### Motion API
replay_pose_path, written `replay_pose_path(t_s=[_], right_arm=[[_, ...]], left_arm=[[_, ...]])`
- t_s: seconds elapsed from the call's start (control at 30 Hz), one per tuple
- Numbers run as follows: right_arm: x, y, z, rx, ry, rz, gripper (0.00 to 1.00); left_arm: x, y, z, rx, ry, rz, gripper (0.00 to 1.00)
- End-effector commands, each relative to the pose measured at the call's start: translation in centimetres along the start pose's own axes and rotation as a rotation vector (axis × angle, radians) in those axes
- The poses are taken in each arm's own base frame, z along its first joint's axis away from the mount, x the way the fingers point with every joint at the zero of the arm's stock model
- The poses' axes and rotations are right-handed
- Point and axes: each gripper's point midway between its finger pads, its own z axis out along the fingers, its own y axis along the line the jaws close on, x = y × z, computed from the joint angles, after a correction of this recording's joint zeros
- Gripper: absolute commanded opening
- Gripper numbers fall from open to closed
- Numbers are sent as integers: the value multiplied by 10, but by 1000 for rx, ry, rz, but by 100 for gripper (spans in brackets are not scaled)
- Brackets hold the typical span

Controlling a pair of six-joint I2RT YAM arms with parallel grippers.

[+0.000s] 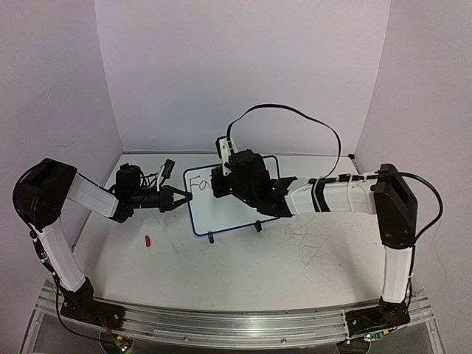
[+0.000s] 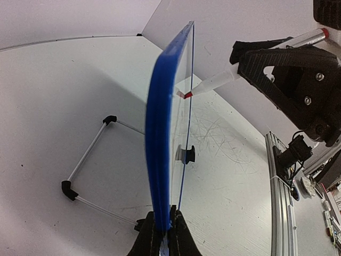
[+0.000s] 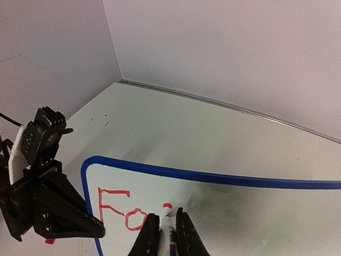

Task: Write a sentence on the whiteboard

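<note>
The whiteboard (image 1: 221,210) stands upright on its feet at mid-table, white with a blue frame (image 3: 213,177). My left gripper (image 1: 179,198) is shut on its left edge; the left wrist view shows the blue edge (image 2: 160,138) end-on between the jaws. My right gripper (image 1: 221,181) is shut on a white marker (image 2: 213,82) with a red tip, the tip at the board face (image 3: 169,220). The sentence (image 3: 120,210) reads "Fa" in red with a dot of a third letter. The rest of the lettering is not there.
A red marker cap (image 1: 147,240) lies on the table left of the board. A wire stand (image 2: 90,160) with black corners props the board from behind. Old scribble marks (image 1: 310,243) cover the table on the right. Walls close in on three sides.
</note>
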Motion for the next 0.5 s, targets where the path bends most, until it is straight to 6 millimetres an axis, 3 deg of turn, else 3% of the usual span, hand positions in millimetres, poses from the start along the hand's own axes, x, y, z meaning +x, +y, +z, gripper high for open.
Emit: replay_pose_path(t_s=[0.0, 0.47], right_arm=[[-17, -4, 4, 35, -46, 19, 0], [-7, -9, 4, 61, -16, 13, 0]], left_arm=[[-5, 2, 2, -32, 3, 39, 0], [-6, 2, 2, -32, 2, 41, 0]])
